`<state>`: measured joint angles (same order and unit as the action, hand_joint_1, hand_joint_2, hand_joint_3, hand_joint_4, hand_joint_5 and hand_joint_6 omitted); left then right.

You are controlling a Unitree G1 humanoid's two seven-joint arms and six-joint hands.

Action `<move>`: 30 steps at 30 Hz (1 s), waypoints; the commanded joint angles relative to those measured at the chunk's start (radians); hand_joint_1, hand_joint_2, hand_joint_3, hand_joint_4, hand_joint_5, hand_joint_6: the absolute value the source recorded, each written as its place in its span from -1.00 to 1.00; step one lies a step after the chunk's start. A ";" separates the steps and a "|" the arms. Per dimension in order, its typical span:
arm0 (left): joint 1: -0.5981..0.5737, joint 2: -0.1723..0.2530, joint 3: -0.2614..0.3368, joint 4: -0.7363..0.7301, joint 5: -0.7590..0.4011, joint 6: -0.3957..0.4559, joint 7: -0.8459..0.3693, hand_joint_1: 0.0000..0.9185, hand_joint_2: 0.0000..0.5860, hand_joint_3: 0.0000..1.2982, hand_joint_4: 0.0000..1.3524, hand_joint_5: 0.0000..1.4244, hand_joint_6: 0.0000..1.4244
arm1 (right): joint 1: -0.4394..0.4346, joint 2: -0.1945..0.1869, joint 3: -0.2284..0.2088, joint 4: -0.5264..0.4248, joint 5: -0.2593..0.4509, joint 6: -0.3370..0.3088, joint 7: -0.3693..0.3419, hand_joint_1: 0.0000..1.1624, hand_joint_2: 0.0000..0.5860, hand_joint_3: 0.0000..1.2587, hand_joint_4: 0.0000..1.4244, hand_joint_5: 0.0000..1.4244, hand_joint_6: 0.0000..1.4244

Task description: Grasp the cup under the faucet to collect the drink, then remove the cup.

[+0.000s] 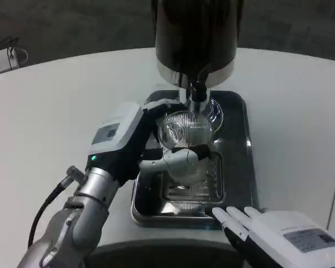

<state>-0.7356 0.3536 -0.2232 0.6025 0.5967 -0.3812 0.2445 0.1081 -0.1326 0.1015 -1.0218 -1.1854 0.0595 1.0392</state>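
Resting nearest, the right hand [268, 226] lies with fingers spread, holding nothing, at the tray's [234, 192] front edge. Under the faucet [196, 92], the clear cup [185, 134] is being let go by the left hand [137, 145].

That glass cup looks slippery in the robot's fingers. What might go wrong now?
1. The clear cup is being let go by the left robot hand, so it might slip or tilt onto the metal tray.
2. The cup's mouth sits close under the faucet; lifting it straight up may knock the rim against the spout.
3. The right robot hand rests at the tray's near edge and may get in the way when the cup comes out.
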 commanded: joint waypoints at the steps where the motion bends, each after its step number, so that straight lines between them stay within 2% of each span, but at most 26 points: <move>1: -0.001 0.003 -0.005 -0.006 -0.015 0.006 -0.030 -0.59 -0.90 -0.48 -0.59 -0.10 0.57 | -0.004 -0.014 -0.008 0.011 0.028 0.008 -0.002 -0.02 0.48 -1.00 -1.00 -1.00 -1.00; 9: 0.045 0.001 0.024 -0.053 -0.071 -0.063 -0.011 -0.64 -0.90 -0.59 -0.64 -0.12 0.56 | -0.006 -0.040 -0.020 0.018 0.054 0.024 -0.006 -0.03 0.48 -0.98 -1.00 -1.00 -1.00; 14: 0.148 0.018 0.091 -0.161 -0.147 -0.125 -0.011 -0.71 -0.93 -0.62 -0.64 -0.12 0.51 | -0.008 -0.047 -0.022 0.026 0.062 0.033 -0.012 -0.03 0.48 -0.98 -1.00 -1.00 -1.00; 17: 0.210 0.025 0.129 -0.227 -0.192 -0.129 -0.036 -0.73 -0.94 -0.61 -0.61 -0.12 0.38 | -0.015 -0.051 -0.022 0.035 0.067 0.040 -0.012 -0.03 0.48 -0.98 -1.00 -1.00 -1.00; 24: 0.329 0.066 0.222 -0.412 -0.275 -0.129 -0.100 -0.81 -0.98 -0.57 -0.57 -0.15 0.29 | -0.037 -0.066 -0.010 0.056 0.073 0.049 -0.018 -0.03 0.48 -0.98 -1.00 -1.00 -1.00; 29: 0.364 0.059 0.276 -0.548 -0.345 -0.104 -0.147 -0.84 -0.97 -0.57 -0.55 -0.17 0.23 | -0.049 -0.070 0.002 0.063 0.072 0.055 -0.018 -0.03 0.48 -0.98 -1.00 -1.00 -1.00; 30: 0.358 0.057 0.283 -0.578 -0.381 -0.089 -0.170 -0.86 -0.94 -0.55 -0.55 -0.22 0.13 | -0.052 -0.071 0.005 0.065 0.071 0.056 -0.017 -0.03 0.48 -0.98 -1.00 -1.00 -1.00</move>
<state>-0.3892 0.4099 0.0402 0.0940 0.2733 -0.4972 0.1179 0.0591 -0.2007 0.0991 -0.9618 -1.1164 0.1105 1.0284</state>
